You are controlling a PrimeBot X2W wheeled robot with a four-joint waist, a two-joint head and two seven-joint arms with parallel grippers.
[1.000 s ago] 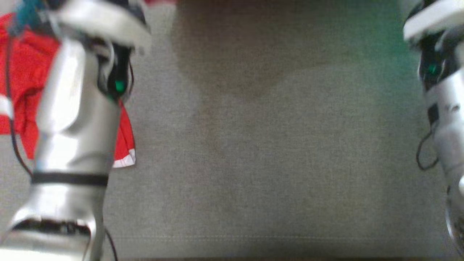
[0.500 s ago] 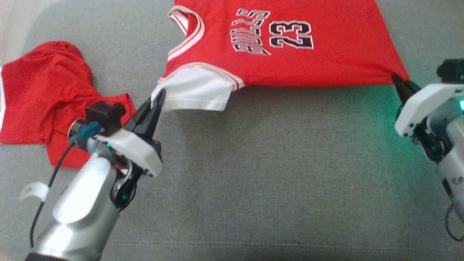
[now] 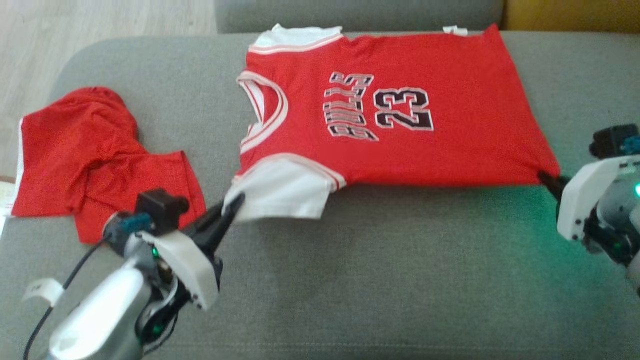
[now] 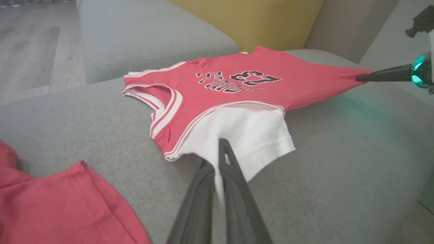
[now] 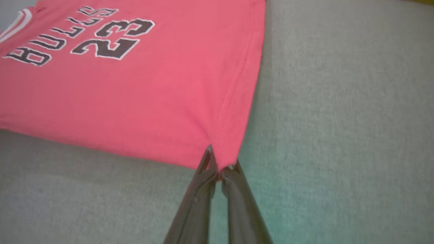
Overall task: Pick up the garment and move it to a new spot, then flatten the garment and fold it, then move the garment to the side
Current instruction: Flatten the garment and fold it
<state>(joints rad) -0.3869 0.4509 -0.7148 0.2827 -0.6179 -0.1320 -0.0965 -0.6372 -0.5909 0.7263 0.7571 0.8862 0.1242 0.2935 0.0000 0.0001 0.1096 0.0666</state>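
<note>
Jersey is light, limp fabric; your left jaws pinch its white sleeve, right jaws its hem corner: sound holds.

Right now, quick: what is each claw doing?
Left claw: closed, pinching the white sleeve of the red number-23 basketball jersey.
Right claw: closed, pinching the same jersey's bottom corner.

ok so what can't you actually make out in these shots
- Jersey underside: head view, hidden by its own cloth.
- Label at the jersey's far hem corner: head view, too small to read.
- Crumpled red garment: left wrist view, cut off by the bottom-left edge.
- Right gripper, shut on the hem corner: head view, its arm cut off by the right edge.
- Left gripper tips: head view, blurred against the white sleeve.
</note>
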